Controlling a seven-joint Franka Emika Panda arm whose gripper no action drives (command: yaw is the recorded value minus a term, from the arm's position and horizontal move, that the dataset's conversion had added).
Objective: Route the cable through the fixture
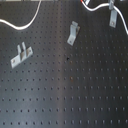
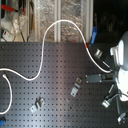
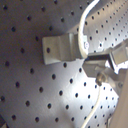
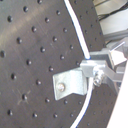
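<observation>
The cable (image 2: 47, 37) is a thin white cord. It curves across the black board from the second exterior view's left to my gripper (image 2: 100, 75) at that view's right. The fixture (image 1: 114, 17) is a narrow upright silver strip, and the cable (image 1: 100, 9) passes close to it. The fixture (image 2: 97, 52) also stands well to the right of the cord's red mark. In both wrist views a silver clip (image 4: 72, 82) screwed to the board sits right by my gripper (image 4: 95, 65), which is shut on the cable (image 4: 80, 30). My gripper does not show in the first exterior view.
A bent bracket (image 1: 73, 32) stands mid-board and a flat plate with two prongs (image 1: 21, 55) lies toward the first exterior view's left. Two small cameras (image 2: 107, 102) sit on the arm. Cluttered boxes (image 2: 15, 20) line the board's far edge.
</observation>
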